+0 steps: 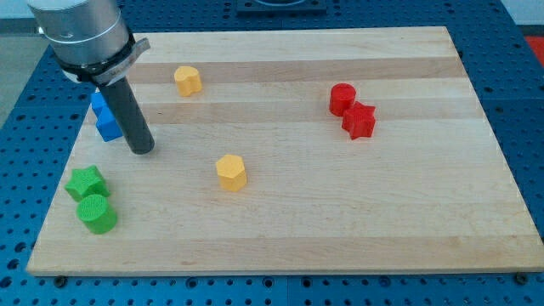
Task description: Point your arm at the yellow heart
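In the camera view, a pale wooden bench (340, 221) fills most of the frame, resting on a blue perforated surface (527, 127). The arm's grey housing (81, 34) enters at the view's top left, and the dark rod (127, 110) runs down from it to my tip (142, 150), which touches the bench in the left part of the board. There is no end effector with jaws here (the arm ends in the plain rod), so nothing is apart, together or clamped.

Just to the view's left of the rod sit two blue blocks (104, 117), partly hidden behind it; their shapes cannot be made out. Below my tip, near the bench's lower left corner, a green star (86, 182) and a green cylinder (97, 214) stand touching or nearly so.

Two yellow blocks show. One (188, 80) lies near the view's top, up and to the right of my tip; the other (230, 172) lies near the middle, down and to the right. The one near the top is the heart. Both are well apart from my tip.

At the view's right, a red cylinder (342, 99) and a red star (359, 121) sit touching.
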Controlling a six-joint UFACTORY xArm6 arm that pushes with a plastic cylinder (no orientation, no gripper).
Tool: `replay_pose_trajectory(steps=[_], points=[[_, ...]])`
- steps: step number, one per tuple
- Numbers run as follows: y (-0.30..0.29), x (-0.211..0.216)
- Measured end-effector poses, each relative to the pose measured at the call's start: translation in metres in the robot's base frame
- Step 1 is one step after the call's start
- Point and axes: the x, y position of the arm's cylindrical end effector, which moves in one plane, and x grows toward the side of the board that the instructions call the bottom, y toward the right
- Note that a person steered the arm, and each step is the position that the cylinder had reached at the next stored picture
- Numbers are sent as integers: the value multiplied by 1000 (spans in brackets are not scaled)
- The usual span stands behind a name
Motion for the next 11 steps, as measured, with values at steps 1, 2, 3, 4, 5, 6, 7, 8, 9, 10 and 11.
replay_pose_trajectory(steps=[1, 2, 3, 4, 5, 6, 7, 8, 9, 10, 11], points=[[12, 0], [18, 0], [18, 1], [23, 1], [36, -24], [30, -63], [34, -71], [34, -72], [55, -72], [89, -84], [84, -114]])
